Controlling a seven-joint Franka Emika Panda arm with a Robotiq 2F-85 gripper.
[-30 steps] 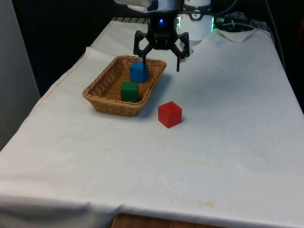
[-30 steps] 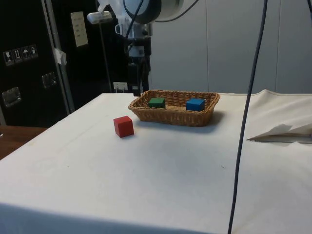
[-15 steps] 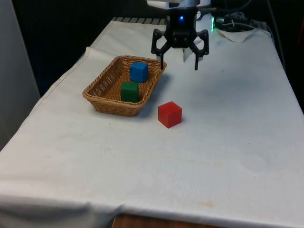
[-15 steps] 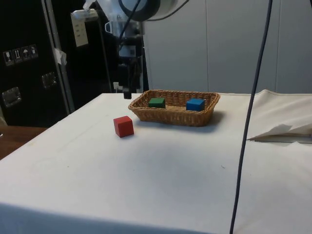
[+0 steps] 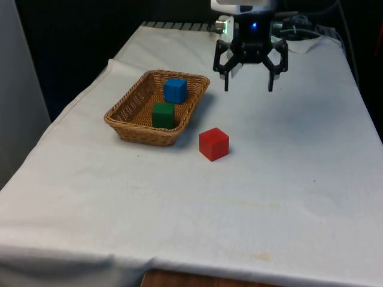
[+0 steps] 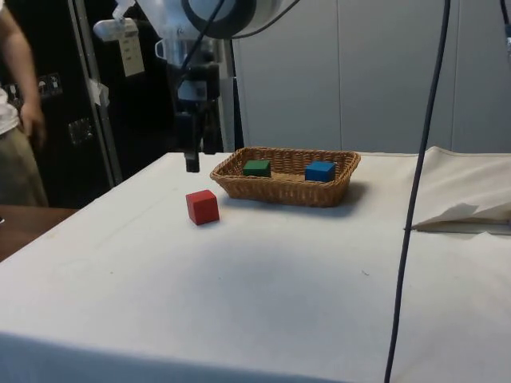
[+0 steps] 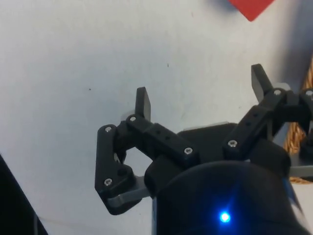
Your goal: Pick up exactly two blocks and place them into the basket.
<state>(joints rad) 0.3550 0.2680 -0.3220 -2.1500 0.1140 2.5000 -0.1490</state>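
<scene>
The wicker basket [image 5: 128,113] [image 6: 281,188] holds a blue block [image 5: 175,90] [image 6: 320,171] and a green block [image 5: 163,115] [image 6: 256,167]. A red block [image 5: 213,144] [image 6: 203,207] lies on the cloth just outside the basket, towards the front view's right; a corner of the red block [image 7: 252,7] shows in the wrist view. My gripper [image 5: 248,88] [image 6: 192,166] [image 7: 200,93] hangs open and empty above the cloth, beyond the red block and to the front view's right of the basket.
A person [image 6: 16,128] stands at the side view's left edge, beside the table. A crumpled white sheet [image 6: 463,217] lies on the table at the side view's right. A black cable [image 6: 415,183] hangs down in front of the side view.
My gripper has moved from above the cloth beside the basket towards the front view's right, away from the basket, still open. A person has come into the side view.
</scene>
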